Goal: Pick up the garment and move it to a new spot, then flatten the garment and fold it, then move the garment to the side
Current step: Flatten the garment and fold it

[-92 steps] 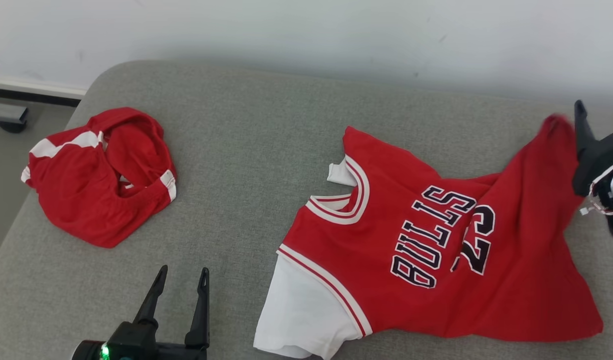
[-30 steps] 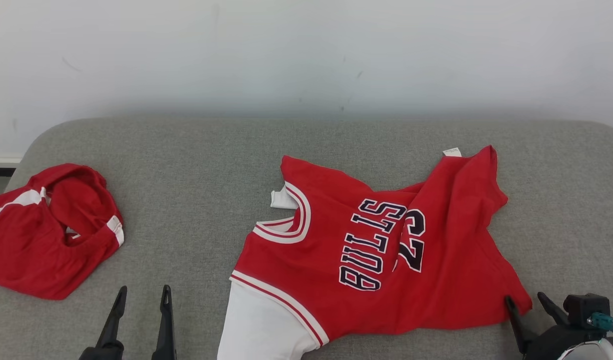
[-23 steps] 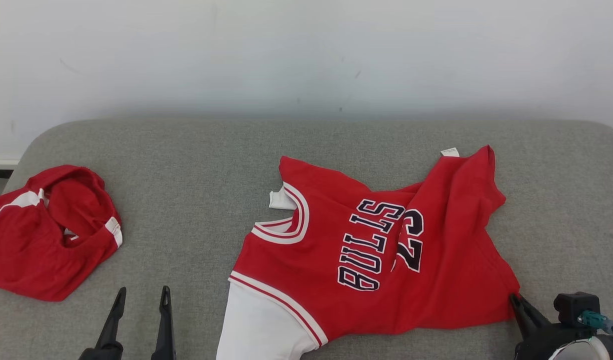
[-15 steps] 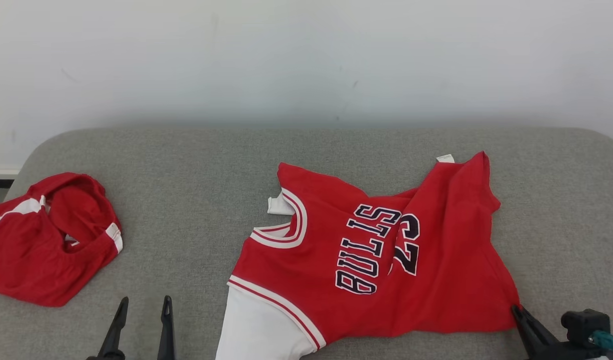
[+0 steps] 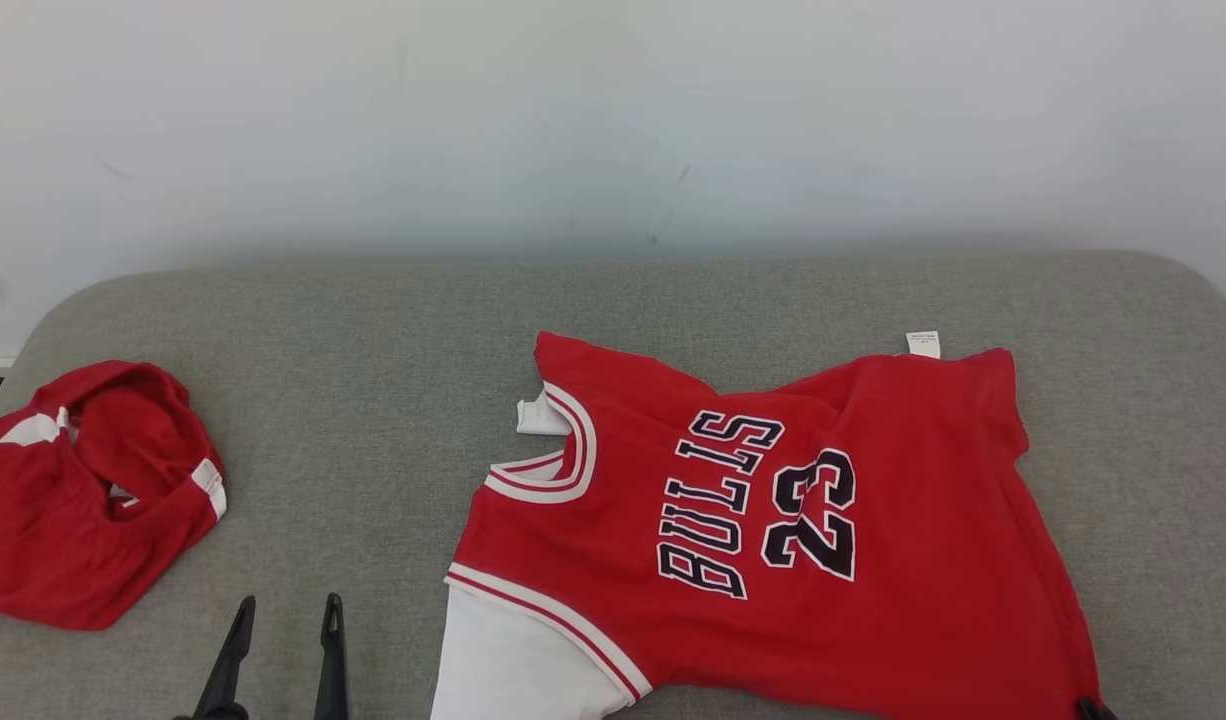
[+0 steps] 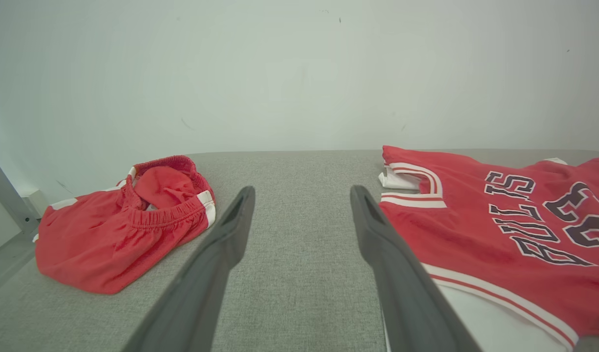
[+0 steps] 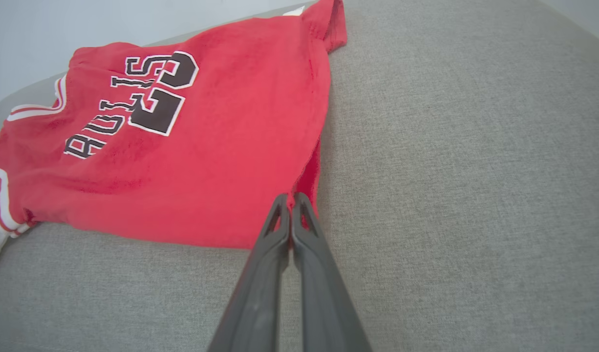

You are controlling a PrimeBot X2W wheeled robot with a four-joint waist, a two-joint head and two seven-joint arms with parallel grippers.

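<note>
Garment [image 5: 773,520], head view: red jersey lying print-up on the centre-right of the grey cushion [image 5: 373,330], collar to the left, hem to the right, white label [image 5: 923,343] at the far hem corner. Judged stage: flattening, fold not yet begun. Red shorts [image 5: 73,500] lie bunched well apart at the left. Left end effector [image 5: 288,605] has its fingers spread and holds nothing, near the white sleeve [image 5: 513,670]. Left wrist view: fingers wide apart over bare cushion, collar and sleeve just beside one finger. That arm could pin the shoulder so the cloth does not slide. Right wrist view: right end effector [image 7: 290,200] is closed, pinching the near hem corner. Draw that corner low and slowly away from the collar, and stop once the hem edge runs straight. Cloth looks thin and soft. The lettering lies nearly flat, with shallow creases along the hem side.
</note>
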